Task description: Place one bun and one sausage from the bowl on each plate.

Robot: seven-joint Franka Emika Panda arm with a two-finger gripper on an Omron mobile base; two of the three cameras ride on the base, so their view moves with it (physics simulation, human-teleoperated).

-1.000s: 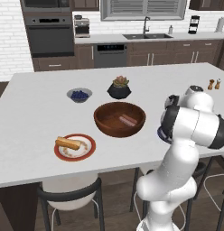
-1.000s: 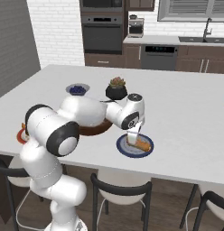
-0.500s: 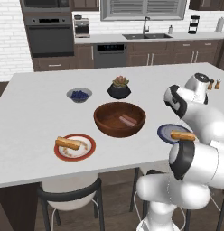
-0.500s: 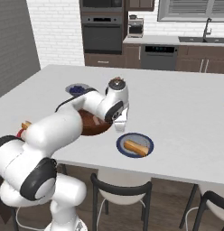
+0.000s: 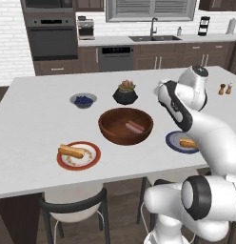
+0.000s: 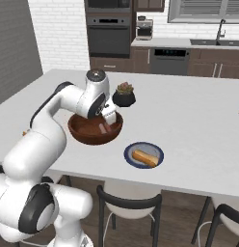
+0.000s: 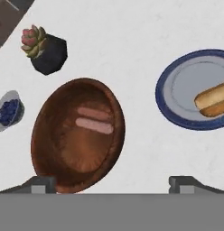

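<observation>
- Two sausages [image 7: 95, 119] lay side by side in the bowl [image 7: 50, 135], on the side toward the blue plate [image 7: 170, 97], their ends on that side up against the wall.
- One bun [image 7: 212, 100] already rested on the blue plate, just beside the bowl; another bun [image 5: 71, 151] sat on the red-rimmed plate [image 5: 93, 161], on the bowl's opposite side.
- The gripper [image 7: 111, 182] hung above the bowl's rim on the plate side, jaws spread wide and holding nothing.
- Seen from the hand, both sausages lay ahead of the fingertips [image 7: 41, 183] and lower down, clear of them.
- The step in hand appeared to be fetching a sausage, neither plate yet having one.
- To do it well, the hand would likely need to centre over one sausage only, with the jaws set across its width.
- Because the pair lay so close together, a finger would probably have to slip between them, or the outer one be taken first.
- A straight descent inside the bowl should keep the fingers off its wall.
</observation>
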